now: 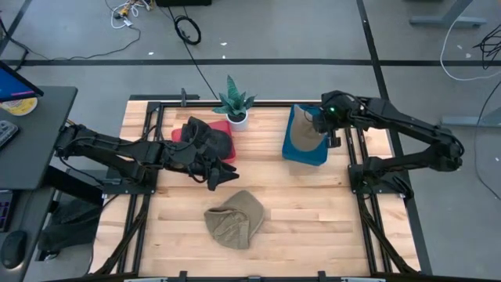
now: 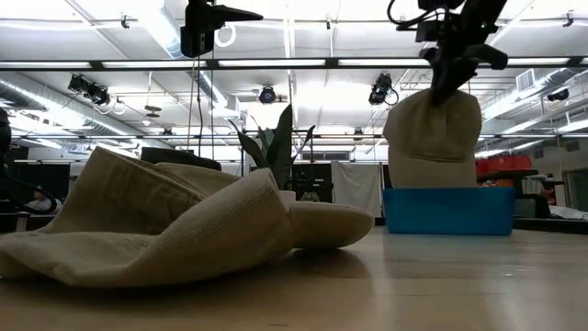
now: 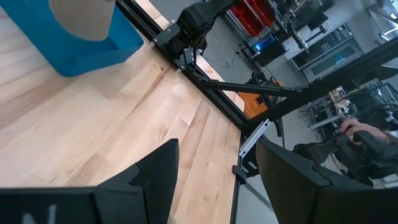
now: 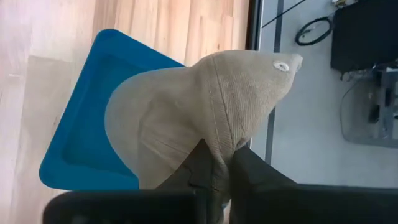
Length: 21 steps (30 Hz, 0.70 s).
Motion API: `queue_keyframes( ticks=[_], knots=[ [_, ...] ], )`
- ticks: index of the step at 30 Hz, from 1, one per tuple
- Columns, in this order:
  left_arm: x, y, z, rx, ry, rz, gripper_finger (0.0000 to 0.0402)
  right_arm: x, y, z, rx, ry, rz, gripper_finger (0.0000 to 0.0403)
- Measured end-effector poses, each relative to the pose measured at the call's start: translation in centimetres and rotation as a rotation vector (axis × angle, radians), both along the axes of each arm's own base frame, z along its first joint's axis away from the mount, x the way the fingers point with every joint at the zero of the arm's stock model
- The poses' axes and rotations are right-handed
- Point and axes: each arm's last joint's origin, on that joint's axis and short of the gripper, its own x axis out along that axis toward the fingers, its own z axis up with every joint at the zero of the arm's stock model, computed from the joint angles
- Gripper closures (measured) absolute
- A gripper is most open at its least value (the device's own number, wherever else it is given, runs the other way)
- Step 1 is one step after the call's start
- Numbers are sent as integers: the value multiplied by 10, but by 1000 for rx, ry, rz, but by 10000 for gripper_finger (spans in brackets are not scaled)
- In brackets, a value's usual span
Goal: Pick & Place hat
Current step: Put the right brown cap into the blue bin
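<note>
Two tan hats are in view. One hat (image 1: 235, 219) lies crumpled on the table's near middle and fills the foreground of the low view (image 2: 184, 221). The other hat (image 1: 304, 135) hangs from my right gripper (image 1: 322, 125) over the blue bin (image 1: 307, 153) at the table's far right; that gripper is shut on it. In the low view this hat (image 2: 432, 133) dips behind the bin's wall (image 2: 448, 210). My left gripper (image 1: 223, 176) is open, near the table's middle, to the far left of the lying hat and touching nothing. My right gripper pinches a bunched fold of the hat's crown cloth (image 4: 217, 146) between its two fingers, coming from above and pointing down. The hat hangs below the fingers (image 2: 450, 78), its lower part inside the blue bin (image 4: 81, 143). Whether it touches the bin's floor cannot be told.
A small potted plant (image 1: 233, 106) stands at the far edge, with a red object (image 1: 188, 133) beside it under my left arm. Black frame rails (image 1: 356, 168) run along the table's sides. Bare wood lies between the lying hat and the bin.
</note>
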Motion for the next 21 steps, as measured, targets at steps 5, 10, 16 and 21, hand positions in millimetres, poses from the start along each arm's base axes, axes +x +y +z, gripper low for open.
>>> queue_keyframes(
  ticks=[5, 10, 16, 21],
  knots=[
    [0, 1, 0, 2, 0, 7, 181, 7, -11, -13, 27, 54, -34, 381],
    [0, 1, 0, 4, 0, 7, 181, 11, -25, -35, 63, 99, -77, 381],
    [0, 1, 0, 4, 0, 7, 181, 17, -39, -53, 114, 76, -90, 381],
    [0, 1, 0, 3, 0, 7, 181, 21, -54, -60, 107, 81, -113, 381]
  ],
)
